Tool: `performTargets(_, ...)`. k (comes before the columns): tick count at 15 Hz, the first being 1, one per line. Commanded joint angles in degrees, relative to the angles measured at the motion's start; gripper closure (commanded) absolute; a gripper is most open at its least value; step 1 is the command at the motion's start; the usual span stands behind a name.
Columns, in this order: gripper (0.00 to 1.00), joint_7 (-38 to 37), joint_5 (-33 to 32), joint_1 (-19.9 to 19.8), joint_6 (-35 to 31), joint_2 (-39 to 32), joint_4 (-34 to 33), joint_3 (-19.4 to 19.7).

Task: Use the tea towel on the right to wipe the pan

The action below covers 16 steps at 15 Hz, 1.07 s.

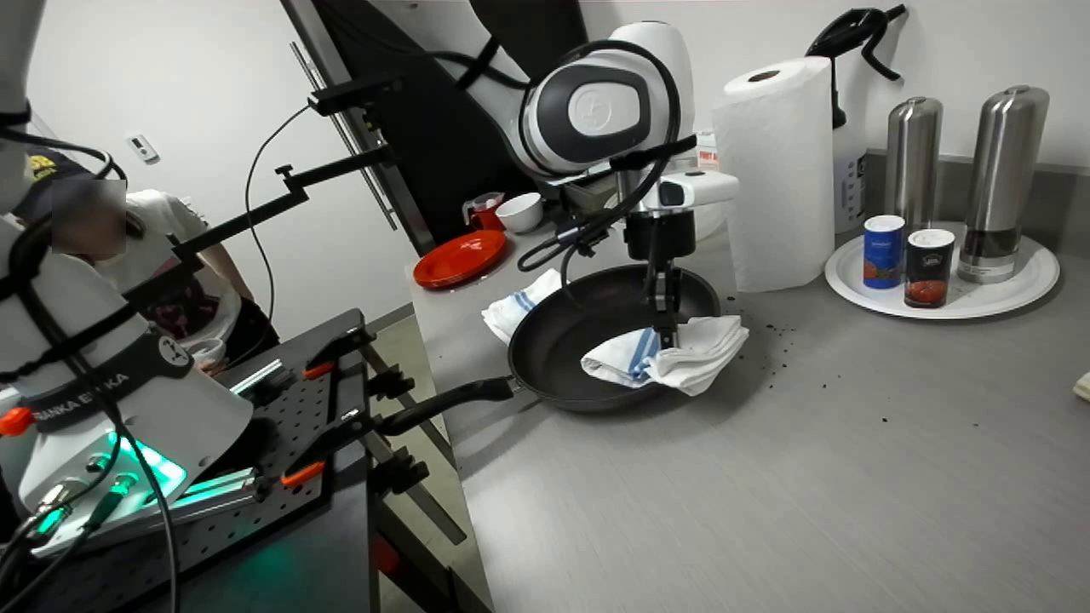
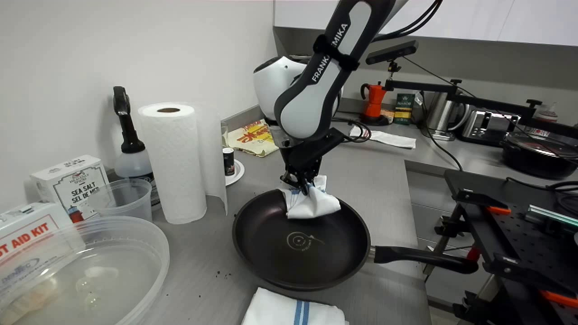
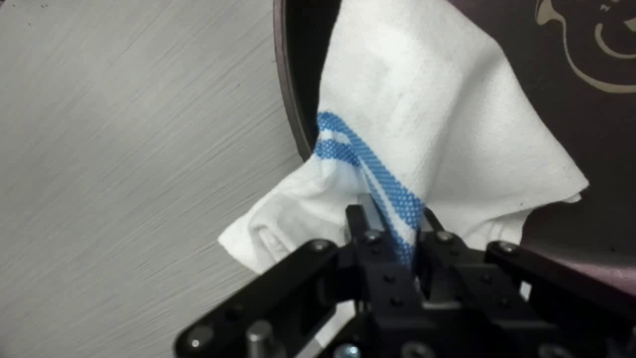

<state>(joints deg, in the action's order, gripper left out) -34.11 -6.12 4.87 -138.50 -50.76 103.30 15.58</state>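
Note:
The black frying pan stands on the grey counter, in both exterior views (image 1: 553,353) (image 2: 275,253) and at the right of the wrist view (image 3: 586,144). My gripper (image 1: 668,334) points down at the pan's rim, in an exterior view (image 2: 303,186) and the wrist view (image 3: 395,214) too. It is shut on a white tea towel with blue stripes (image 1: 707,353) (image 2: 311,205) (image 3: 392,74), pinched at the stripes. The towel drapes over the rim, part inside the pan and part outside. A second folded striped towel (image 1: 513,308) (image 2: 289,311) lies on the counter beside the pan's opposite side.
The pan's handle (image 1: 451,404) sticks out past the counter edge. A paper towel roll (image 1: 779,179) and a white plate with shakers and mills (image 1: 1035,277) stand near the wall. Plastic tubs (image 2: 156,271) and boxes (image 2: 72,185) stand by the wall. Dark crumbs dot the counter.

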Motion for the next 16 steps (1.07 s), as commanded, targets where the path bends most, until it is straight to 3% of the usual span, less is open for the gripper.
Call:
performTargets(1, 0.97, -1.23, 1.19, -0.34, -0.16, -2.21, -1.15, 0.12)
performTargets(16, 0.97, -1.55, 2.13, -0.22, 0.35, -2.4, -0.96, -1.43)
